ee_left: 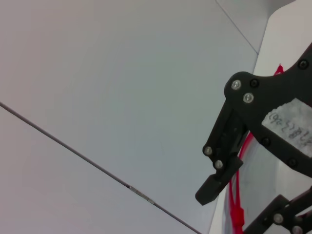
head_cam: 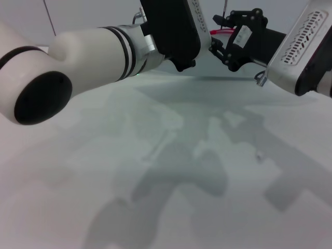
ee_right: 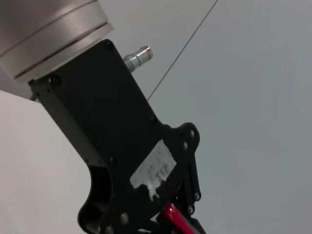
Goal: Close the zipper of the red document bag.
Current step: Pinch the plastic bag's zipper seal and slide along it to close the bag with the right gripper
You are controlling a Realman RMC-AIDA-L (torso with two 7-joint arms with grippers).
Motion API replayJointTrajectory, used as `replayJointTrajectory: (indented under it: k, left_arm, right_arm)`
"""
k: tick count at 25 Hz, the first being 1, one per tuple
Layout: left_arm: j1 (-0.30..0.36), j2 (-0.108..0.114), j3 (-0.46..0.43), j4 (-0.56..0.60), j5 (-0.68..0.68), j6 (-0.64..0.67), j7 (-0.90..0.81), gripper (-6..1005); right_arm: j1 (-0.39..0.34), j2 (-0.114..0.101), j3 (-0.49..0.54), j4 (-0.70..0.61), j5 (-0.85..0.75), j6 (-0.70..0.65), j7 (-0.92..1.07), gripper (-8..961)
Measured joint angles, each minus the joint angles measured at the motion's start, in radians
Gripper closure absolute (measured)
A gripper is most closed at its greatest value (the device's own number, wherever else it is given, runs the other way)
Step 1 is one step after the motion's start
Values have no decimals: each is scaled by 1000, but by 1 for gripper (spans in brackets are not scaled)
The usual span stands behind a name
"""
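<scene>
Both arms were crowded at the far edge, where the thin bright red zipper strip (head_cam: 222,31) peeked between the black left gripper (head_cam: 181,62) and black right gripper (head_cam: 228,52). Couldn't tell the left's grip; the right was part open. I'd pin one end and pull straight along the strip

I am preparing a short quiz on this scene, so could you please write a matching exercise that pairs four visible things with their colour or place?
Things:
1. zipper
2. left pincer
3. right pincer
4. table

Descriptions:
a. black, at the far edge, on the arm coming in from the right
b. thin red strip
c. pale surface crossed by arm shadows
d. black, at the far edge, on the arm coming in from the left

Pairs: 1-b, 2-d, 3-a, 4-c
</scene>
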Motion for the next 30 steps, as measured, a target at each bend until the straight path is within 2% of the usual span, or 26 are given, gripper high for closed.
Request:
replayJointTrajectory:
  k: [26,30]
  left_arm:
    - [-1,0,-4,-3,0,1,-1,914]
    - [-1,0,-3,-2,0,1,-2,914]
  right_arm:
    - [1,0,-22,-2,-6,14,0,647]
    - [1,0,-22,-2,-4,14,-12,703]
